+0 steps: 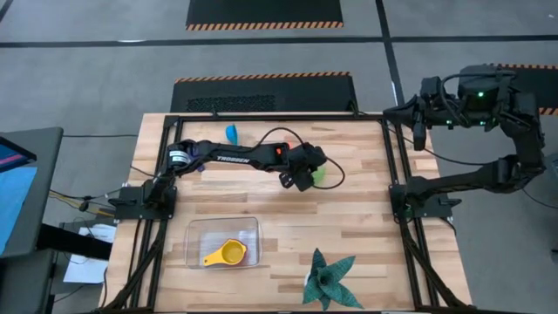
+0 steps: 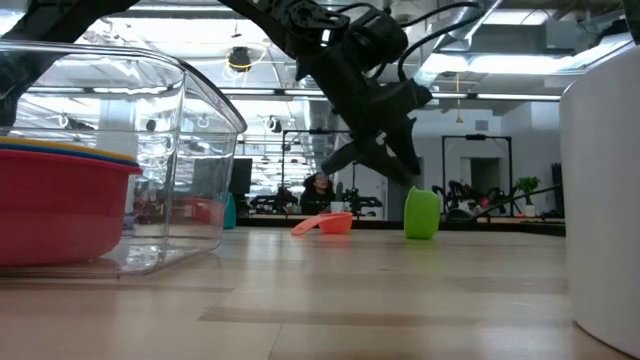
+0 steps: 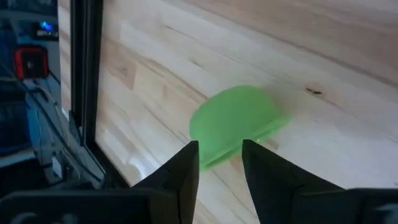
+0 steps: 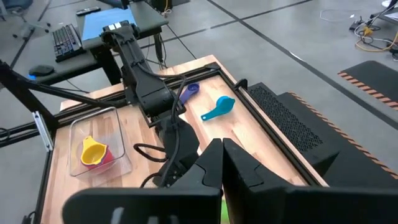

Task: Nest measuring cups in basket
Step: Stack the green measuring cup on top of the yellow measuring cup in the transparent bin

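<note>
Left gripper [image 3: 219,163] – jaws parted – hovers over the smooth, domed green cup [image 3: 235,122]; right jaws clenched.

A dark green spiky star-shaped plant [image 1: 330,277] is set on the wooden table [image 1: 349,209] near its front edge. A keyboard [image 4: 65,38] is seen on a side desk, and a seated person [image 2: 317,193] is glimpsed far behind.
</note>
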`<state>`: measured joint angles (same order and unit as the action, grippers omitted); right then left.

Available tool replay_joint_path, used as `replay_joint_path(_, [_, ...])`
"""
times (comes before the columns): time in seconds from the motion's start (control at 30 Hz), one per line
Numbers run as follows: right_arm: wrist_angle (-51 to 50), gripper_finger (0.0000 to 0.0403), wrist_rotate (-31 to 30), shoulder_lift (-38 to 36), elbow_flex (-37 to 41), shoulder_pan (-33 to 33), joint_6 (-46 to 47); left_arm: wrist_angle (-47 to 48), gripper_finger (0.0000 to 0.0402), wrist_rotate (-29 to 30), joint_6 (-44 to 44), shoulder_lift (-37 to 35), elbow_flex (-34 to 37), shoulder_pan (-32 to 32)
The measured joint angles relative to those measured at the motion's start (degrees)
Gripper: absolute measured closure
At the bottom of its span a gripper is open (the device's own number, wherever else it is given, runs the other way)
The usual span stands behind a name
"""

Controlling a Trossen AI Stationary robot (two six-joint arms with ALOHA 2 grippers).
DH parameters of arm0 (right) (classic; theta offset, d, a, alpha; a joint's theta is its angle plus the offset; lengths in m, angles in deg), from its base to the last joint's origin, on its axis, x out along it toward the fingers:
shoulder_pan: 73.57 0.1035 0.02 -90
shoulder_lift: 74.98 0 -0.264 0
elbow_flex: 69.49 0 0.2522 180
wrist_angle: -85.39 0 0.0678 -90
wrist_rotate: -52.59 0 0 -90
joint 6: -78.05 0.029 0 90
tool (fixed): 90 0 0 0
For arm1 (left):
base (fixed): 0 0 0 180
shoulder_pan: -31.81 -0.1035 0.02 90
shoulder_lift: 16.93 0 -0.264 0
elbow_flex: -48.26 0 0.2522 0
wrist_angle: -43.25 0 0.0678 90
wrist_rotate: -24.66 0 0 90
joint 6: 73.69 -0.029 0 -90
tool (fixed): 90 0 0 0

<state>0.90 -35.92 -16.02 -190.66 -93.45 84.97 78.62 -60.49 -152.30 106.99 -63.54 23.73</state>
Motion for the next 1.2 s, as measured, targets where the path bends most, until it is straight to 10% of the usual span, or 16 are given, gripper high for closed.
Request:
replay_joint_path(0.67, [-2.76, 0.0377, 0.06, -3.61, -0.04, -0.02, 0.12, -9.16, 0.0276, 12.36, -13.58, 4.13, -0.05, -0.33])
replay_joint_path(1.2, [-4.21, 0.0376, 0.04, -4.01, -0.04, -0.02, -0.04, -11.69, 0.0276, 2.05, -5.73, 4.15, -3.46, -0.07])
